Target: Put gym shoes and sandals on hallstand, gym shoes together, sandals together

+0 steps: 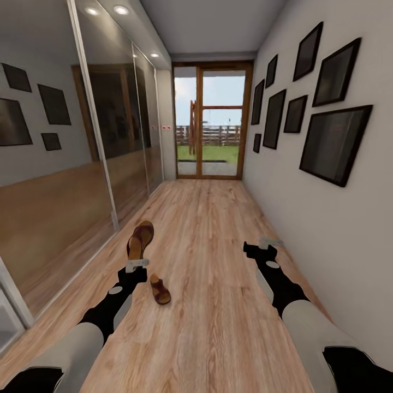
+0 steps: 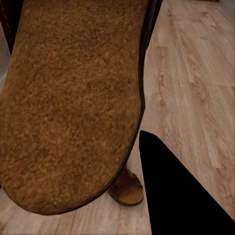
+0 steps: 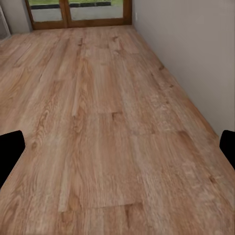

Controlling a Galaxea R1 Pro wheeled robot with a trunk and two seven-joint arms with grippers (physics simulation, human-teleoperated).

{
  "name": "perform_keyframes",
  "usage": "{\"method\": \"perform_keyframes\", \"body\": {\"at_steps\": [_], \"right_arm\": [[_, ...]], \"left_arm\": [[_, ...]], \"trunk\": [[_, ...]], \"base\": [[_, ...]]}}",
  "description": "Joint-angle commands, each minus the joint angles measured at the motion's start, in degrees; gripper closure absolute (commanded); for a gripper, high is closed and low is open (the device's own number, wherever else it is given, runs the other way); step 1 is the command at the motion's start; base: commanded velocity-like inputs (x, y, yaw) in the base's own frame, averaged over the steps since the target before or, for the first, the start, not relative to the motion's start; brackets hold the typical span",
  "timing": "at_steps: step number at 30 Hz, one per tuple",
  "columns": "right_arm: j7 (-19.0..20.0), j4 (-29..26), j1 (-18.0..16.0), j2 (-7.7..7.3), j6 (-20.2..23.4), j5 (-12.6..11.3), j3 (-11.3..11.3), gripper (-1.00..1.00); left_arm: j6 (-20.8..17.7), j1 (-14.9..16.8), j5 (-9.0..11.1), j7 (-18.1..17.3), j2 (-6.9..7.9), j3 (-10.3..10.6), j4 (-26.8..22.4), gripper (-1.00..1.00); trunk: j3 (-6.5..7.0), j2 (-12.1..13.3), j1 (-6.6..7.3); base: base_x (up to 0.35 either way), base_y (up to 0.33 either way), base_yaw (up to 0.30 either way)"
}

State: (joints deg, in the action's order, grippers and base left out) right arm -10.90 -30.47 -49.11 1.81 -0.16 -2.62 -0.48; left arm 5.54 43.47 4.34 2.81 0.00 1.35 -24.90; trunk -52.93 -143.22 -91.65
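My left gripper point(image 1: 136, 265) is shut on one brown sandal point(image 1: 141, 240) and holds it up off the corridor floor point(image 1: 213, 305), toe pointing away. In the left wrist view its tan sole point(image 2: 73, 98) looms close beside a black finger point(image 2: 176, 196). The other sandal point(image 1: 160, 289) lies flat on the planks just right of my left forearm, and it also shows under the held one point(image 2: 128, 190). My right gripper point(image 1: 263, 244) hovers open and empty over bare floor near the right wall, its fingertips point(image 3: 10, 152) spread wide. The gym shoes and the hallstand are out of view.
Mirrored sliding doors point(image 1: 65, 180) run along the left side. The right wall point(image 1: 327, 234) carries several dark picture frames. A wood-framed glass door point(image 1: 210, 123) closes the far end. Open floor stretches ahead between the walls.
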Motion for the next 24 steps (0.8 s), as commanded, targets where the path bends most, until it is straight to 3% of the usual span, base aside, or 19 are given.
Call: {"method": "perform_keyframes", "body": {"at_steps": [1,24], "right_arm": [[-0.12,-0.03,-0.02,0.02,-0.02,-0.28,-0.04,-1.0],[-0.09,-0.03,-0.02,0.0,-0.01,-0.28,-0.04,-1.0]], "left_arm": [[0.13,0.04,0.24,0.18,0.0,0.15,0.03,1.0],[0.13,0.04,0.24,0.18,0.0,0.15,0.03,1.0]], "trunk": [[-0.06,-0.02,-0.02],[-0.05,-0.02,-0.02]], "base": [[0.348,-0.128,0.055],[0.349,-0.129,0.006]]}}
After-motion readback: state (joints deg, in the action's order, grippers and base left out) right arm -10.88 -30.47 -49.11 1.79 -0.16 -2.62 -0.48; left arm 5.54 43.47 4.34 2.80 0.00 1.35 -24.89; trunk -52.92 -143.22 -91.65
